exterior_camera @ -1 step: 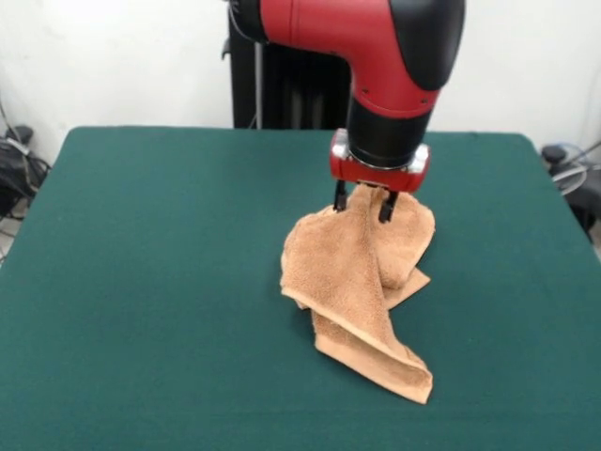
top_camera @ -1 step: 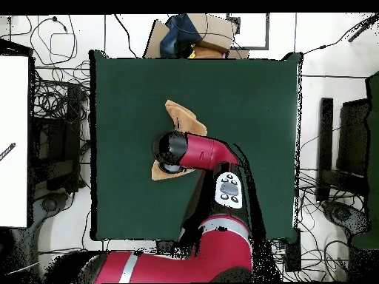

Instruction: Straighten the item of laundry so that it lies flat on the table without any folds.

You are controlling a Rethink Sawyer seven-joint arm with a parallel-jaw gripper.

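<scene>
One pincer [exterior_camera @ -1 step: 362, 201] pinches the upper edge of the towel [exterior_camera @ -1 step: 352, 282], which drapes downward in folds onto the middle of the desk [exterior_camera @ -1 step: 141, 282]. Its long axis trails from the pincer toward the desk's front edge. Overhead, the arm hides most of the towel.

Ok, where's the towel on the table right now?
In the front view the towel lies crumpled slightly right of the table's middle, its far end pinched up in the gripper.
</scene>
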